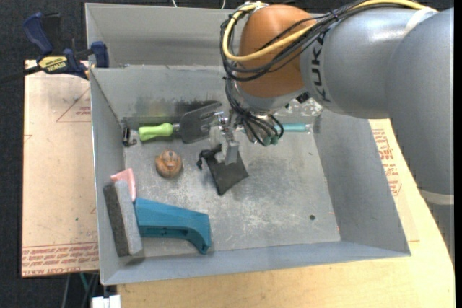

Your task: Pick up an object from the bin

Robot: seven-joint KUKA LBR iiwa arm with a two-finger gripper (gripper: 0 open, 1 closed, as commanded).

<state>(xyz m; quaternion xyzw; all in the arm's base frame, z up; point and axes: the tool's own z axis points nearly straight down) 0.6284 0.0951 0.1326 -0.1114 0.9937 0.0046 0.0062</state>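
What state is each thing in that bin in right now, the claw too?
Gripper: low over the middle of the grey metal bin.
Black wedge-shaped piece: under the gripper; held or not, unclear.
Green-handled tool with dark head: lying flat, view-left of the gripper.
Brown round knob: loose on the floor.
Blue angled plastic piece: lying flat, front left.
Grey block: along the left wall, pink piece beside it.

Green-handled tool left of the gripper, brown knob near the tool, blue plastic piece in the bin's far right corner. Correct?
No: the camera view shows the blue plastic piece in the bin's near left corner. The green-handled tool, gripper and brown knob are as stated.
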